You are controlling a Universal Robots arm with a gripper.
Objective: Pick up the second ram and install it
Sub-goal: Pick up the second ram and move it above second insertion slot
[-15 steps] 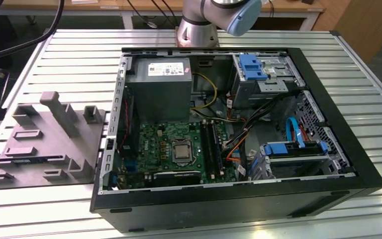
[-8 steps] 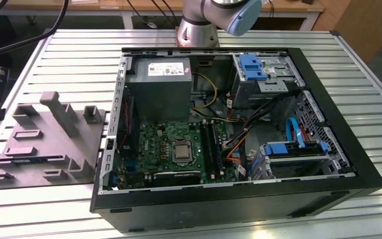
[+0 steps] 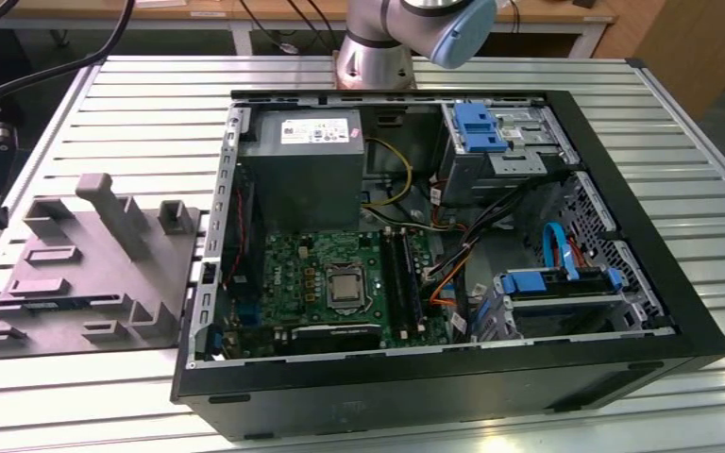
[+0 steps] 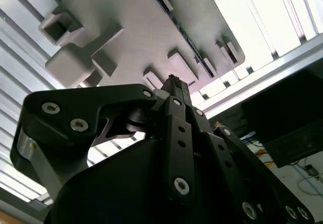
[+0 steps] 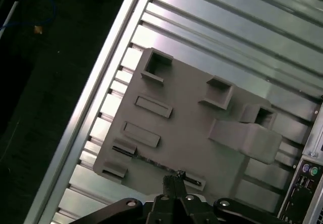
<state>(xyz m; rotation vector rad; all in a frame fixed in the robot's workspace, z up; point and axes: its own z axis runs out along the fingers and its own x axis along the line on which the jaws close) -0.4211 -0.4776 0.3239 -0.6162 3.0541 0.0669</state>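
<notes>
The second ram (image 5: 151, 162) is a thin dark strip standing on edge in a long slot of the grey tray (image 5: 176, 128). It also runs along the tray as a narrow strip in the second wrist view (image 4: 184, 35) and as a bluish line in the exterior view (image 3: 67, 302). My gripper (image 5: 175, 176) hangs above the tray over one end of that strip, apart from it. Its black fingertips (image 4: 174, 81) are pressed together with nothing between them. The green motherboard (image 3: 325, 274) lies inside the open computer case (image 3: 615, 340), with long dark memory slots (image 3: 400, 269) beside the processor socket.
The tray (image 3: 86, 274) carries several upright blocks and lies on the slatted metal table (image 3: 148, 113), close to the table's edge (image 5: 96, 98). A grey power-supply box (image 3: 299, 170), blue drive brackets (image 3: 479, 127) and loose cables fill the case. The arm's base (image 3: 376, 47) stands behind it.
</notes>
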